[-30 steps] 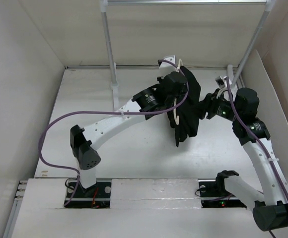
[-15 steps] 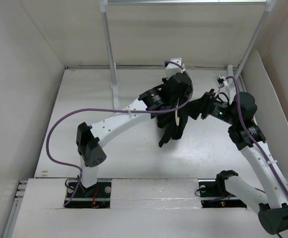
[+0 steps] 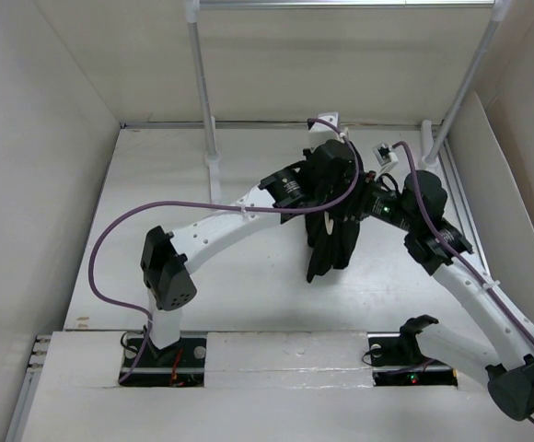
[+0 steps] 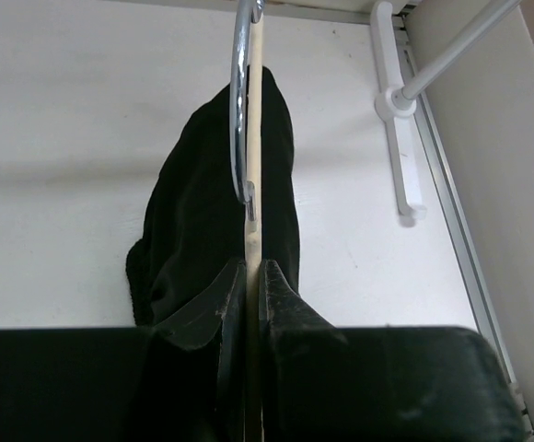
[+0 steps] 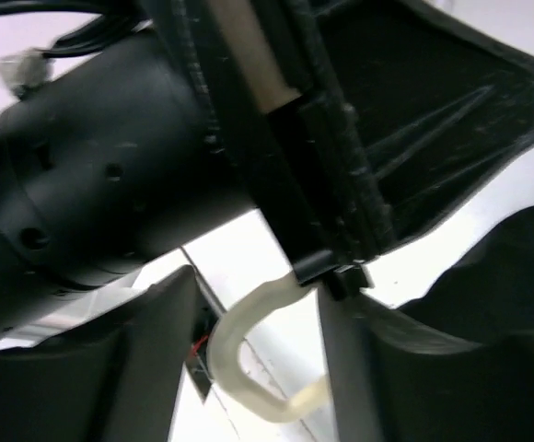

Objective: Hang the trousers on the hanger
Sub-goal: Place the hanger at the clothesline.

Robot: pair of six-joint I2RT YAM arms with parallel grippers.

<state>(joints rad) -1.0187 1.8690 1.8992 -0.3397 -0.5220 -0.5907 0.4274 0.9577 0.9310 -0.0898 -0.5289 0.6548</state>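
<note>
My left gripper (image 3: pixel 330 189) is shut on the cream hanger (image 4: pixel 254 138) and holds it in the air over the back middle of the table. In the left wrist view the fingertips (image 4: pixel 233 276) pinch the hanger's thin bar, with its metal hook (image 4: pixel 239 110) beyond. The black trousers (image 3: pixel 333 241) hang from the hanger in a bunch; they also show in the left wrist view (image 4: pixel 189 221). My right gripper (image 3: pixel 359 208) is open beside the left one. In the right wrist view the hanger's rounded end (image 5: pixel 239 354) lies between its fingers (image 5: pixel 147 359), apart from both.
White rack poles rise at the back left (image 3: pixel 203 83) and back right (image 3: pixel 465 87); a pole foot (image 4: pixel 398 110) lies on the table by the right wall. White walls enclose the table on the left, back and right.
My right gripper has moved left, close against the left gripper and round the hanger's end. The hanger and trousers have shifted a little and the cloth has swung and bunched.
</note>
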